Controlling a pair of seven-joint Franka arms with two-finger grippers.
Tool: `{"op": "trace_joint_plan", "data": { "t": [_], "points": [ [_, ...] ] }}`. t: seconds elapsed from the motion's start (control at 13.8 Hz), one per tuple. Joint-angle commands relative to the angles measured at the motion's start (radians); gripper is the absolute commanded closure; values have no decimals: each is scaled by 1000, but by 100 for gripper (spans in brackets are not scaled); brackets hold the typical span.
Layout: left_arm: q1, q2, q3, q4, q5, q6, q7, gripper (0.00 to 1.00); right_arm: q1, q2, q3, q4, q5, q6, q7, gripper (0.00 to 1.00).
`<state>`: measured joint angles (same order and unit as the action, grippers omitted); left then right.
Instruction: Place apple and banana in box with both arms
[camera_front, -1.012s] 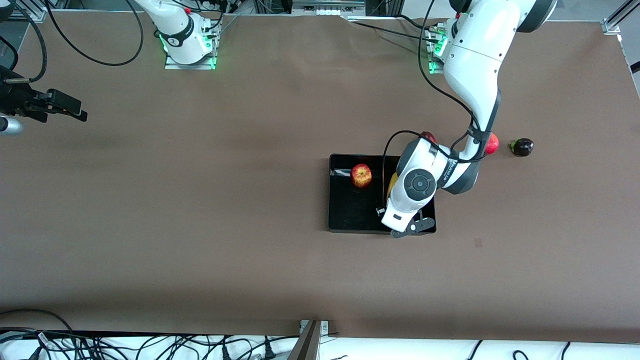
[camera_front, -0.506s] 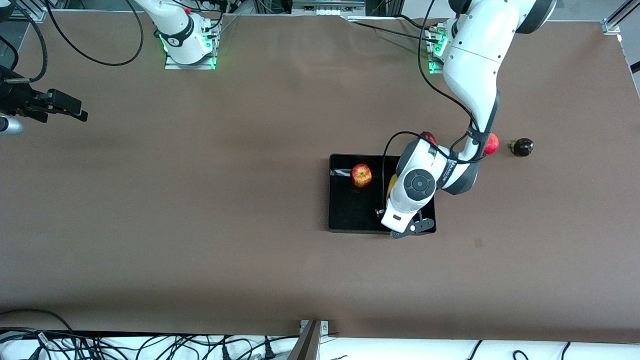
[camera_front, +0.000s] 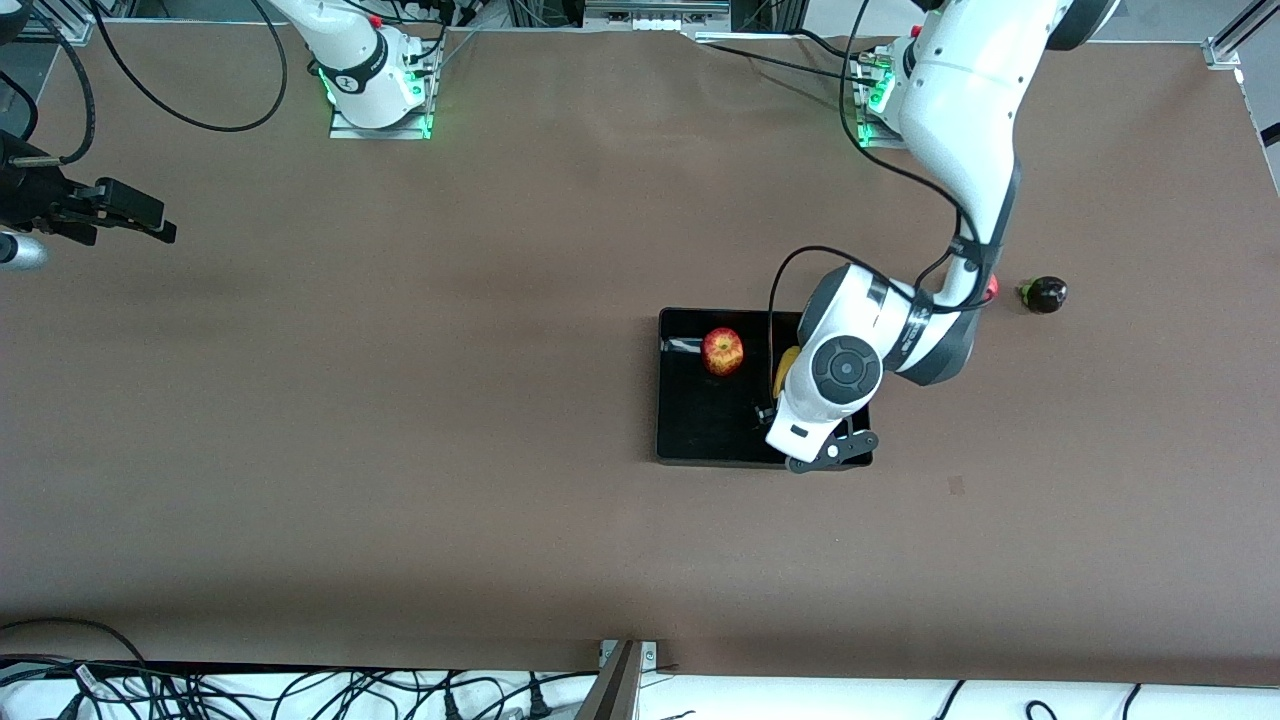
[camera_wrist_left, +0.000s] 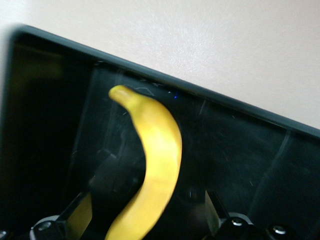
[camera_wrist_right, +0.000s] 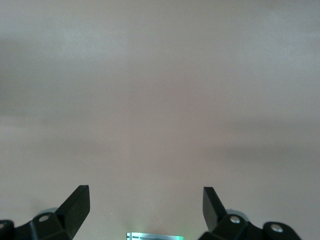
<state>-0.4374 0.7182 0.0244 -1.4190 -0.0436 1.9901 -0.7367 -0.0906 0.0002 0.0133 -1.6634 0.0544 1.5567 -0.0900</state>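
Observation:
The black box (camera_front: 700, 425) lies mid-table toward the left arm's end. The apple (camera_front: 722, 352), red with yellow streaks, rests inside it. Beside the apple, the yellow banana (camera_front: 786, 368) lies on the box floor, mostly covered by the left arm's wrist in the front view. In the left wrist view the banana (camera_wrist_left: 157, 150) runs between the spread fingers of my left gripper (camera_wrist_left: 147, 215), which is open and raised above the banana. My right gripper (camera_front: 140, 215) waits open over bare table at the right arm's end; its wrist view shows the right gripper (camera_wrist_right: 145, 205) holding nothing.
A dark purple round fruit (camera_front: 1043, 294) sits on the table past the box toward the left arm's end. A red fruit (camera_front: 991, 288) peeks out from under the left forearm. Cables lie along the table's near edge.
My left gripper has opened and let go of the banana, which now lies in the box. The left arm has shifted slightly, hiding more of the red fruit. The right arm has not moved.

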Motion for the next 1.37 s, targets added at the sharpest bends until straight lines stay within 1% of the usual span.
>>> {"op": "trace_joint_plan", "data": {
  "t": [0.0, 0.22, 0.51, 0.65, 0.8, 0.94, 1.16, 1.3],
  "points": [
    [-6, -118, 6, -11, 4, -121, -1, 0, -8, -3, 7, 1, 18, -6, 1, 0],
    [17, -207, 6, -9, 10, -226, 3, 0, -9, -5, 7, 1, 18, -6, 1, 0],
    [64, -331, 3, -9, 5, -353, 133, 0, -8, -5, 7, 1, 16, -7, 1, 0],
    [117, -387, -38, -11, 8, -427, 187, 0, -8, -5, 7, 1, 16, -7, 1, 0],
    [146, -436, -43, -18, 8, -487, 236, 0, -9, -3, 7, 1, 18, -7, 1, 0],
    [213, -497, -78, -28, 8, -534, 322, 0, -8, -5, 7, 1, 18, -7, 1, 0],
    [298, -577, -89, -28, 7, -602, 434, 0, -8, -8, 7, 1, 16, -10, -2, 0],
    [365, -621, -89, -26, 7, -619, 521, 0, -8, -8, 8, 5, 15, -4, -7, 0]
  ]
}}
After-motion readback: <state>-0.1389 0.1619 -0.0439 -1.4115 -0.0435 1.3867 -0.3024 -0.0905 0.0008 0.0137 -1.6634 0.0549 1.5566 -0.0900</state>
